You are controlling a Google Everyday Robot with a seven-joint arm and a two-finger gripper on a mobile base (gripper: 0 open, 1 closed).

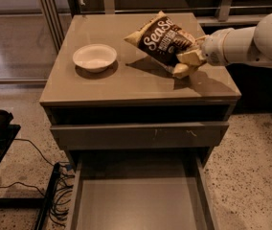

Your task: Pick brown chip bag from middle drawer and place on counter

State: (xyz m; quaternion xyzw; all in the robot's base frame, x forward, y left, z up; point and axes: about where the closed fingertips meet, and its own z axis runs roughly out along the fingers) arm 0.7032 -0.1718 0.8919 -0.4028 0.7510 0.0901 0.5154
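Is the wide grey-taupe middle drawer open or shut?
Shut: the drawer below it sits pulled out, bottom showing. The gripper grips the crinkly brown chip bag over the taupe counter.

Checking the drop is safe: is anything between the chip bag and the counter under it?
Nothing visible. The gripper holds the brown chip bag over the right half of the counter, with only its shadow beneath; the white bowl sits apart on the left.
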